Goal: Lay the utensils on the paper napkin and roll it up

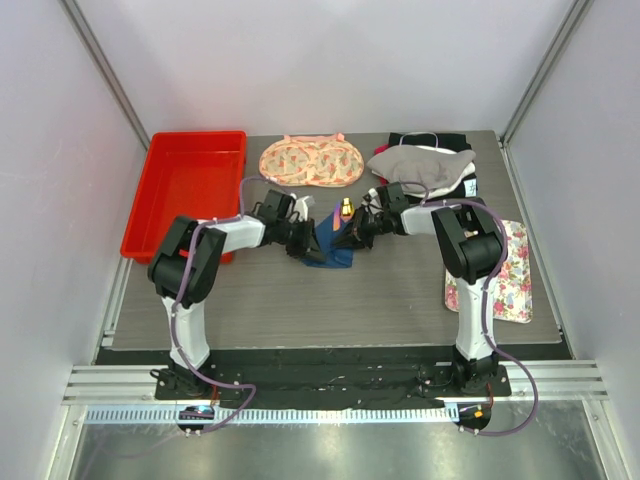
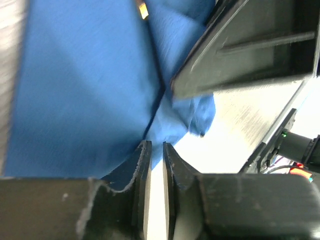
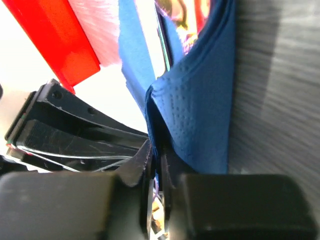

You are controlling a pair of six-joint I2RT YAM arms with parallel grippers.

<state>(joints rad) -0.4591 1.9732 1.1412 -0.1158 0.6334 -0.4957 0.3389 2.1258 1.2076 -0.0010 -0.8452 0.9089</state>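
Observation:
The dark blue paper napkin (image 1: pixel 330 252) lies crumpled mid-table between my two grippers. My left gripper (image 1: pixel 300 240) is at its left side. In the left wrist view its jaws (image 2: pixel 156 144) stand a narrow slit apart, light shows through the gap, and the napkin (image 2: pixel 85 90) lies just beyond the tips. My right gripper (image 1: pixel 356 234) is at the napkin's right side. In the right wrist view a fold of napkin (image 3: pixel 200 110) runs into its nearly closed jaws (image 3: pixel 156 150). Purple and yellow utensils (image 3: pixel 180 15) peek out behind the folds. One yellowish utensil end (image 1: pixel 346 208) shows above the napkin.
A red tray (image 1: pixel 190 180) stands at the back left. A peach floral cloth (image 1: pixel 310 160) and a grey-and-black heap of cloth (image 1: pixel 425 165) lie along the back. A white floral mat (image 1: pixel 505 275) lies at the right edge.

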